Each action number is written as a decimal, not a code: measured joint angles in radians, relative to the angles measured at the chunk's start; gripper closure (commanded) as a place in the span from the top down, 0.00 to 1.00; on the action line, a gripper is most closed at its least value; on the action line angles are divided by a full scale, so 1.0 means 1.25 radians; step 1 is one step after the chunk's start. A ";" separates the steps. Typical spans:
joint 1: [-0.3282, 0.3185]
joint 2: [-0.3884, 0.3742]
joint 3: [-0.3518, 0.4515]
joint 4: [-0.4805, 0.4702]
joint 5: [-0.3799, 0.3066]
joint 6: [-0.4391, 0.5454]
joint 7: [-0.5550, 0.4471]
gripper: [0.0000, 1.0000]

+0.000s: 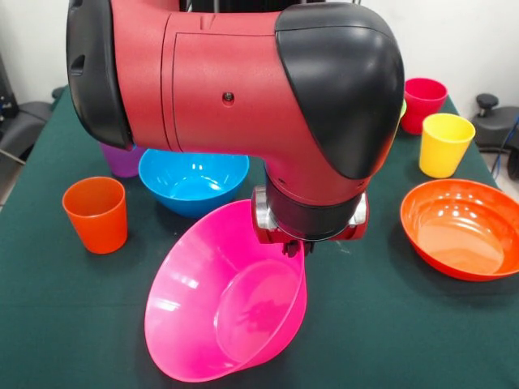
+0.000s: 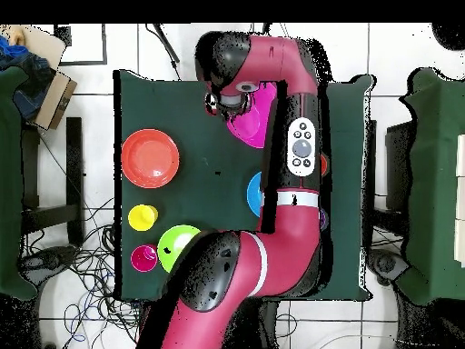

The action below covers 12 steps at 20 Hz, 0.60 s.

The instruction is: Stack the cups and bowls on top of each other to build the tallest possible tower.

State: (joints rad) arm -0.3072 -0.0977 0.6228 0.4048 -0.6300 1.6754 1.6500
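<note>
We see the red and black arm reaching down over the dark green cloth-covered surface (image 1: 49,324), its tool (image 1: 290,245) pinched shut on the upper rim of the large glossy pink plastic bowl (image 1: 227,308). The bowl hangs steeply tilted, its opening turned toward the front camera and its lower rim down by the surface. Behind it sits the glossy blue plastic bowl (image 1: 193,182), upright, with the purple plastic cup (image 1: 123,160) just beside it, partly hidden by the arm. The orange plastic cup (image 1: 96,214) stands apart on that side. On the other side rests the wide orange plastic bowl (image 1: 462,228), and beyond it stand the yellow plastic cup (image 1: 444,143) and the red plastic cup (image 1: 422,104). From overhead, a green bowl (image 2: 175,244) lies near the robot's base. We can read no writing or labels on anything
</note>
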 measured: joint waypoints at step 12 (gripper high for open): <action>0.000 0.004 0.000 -0.013 0.000 0.000 0.000 0.00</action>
State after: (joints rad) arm -0.3072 -0.0933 0.6228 0.3880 -0.6300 1.6754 1.6500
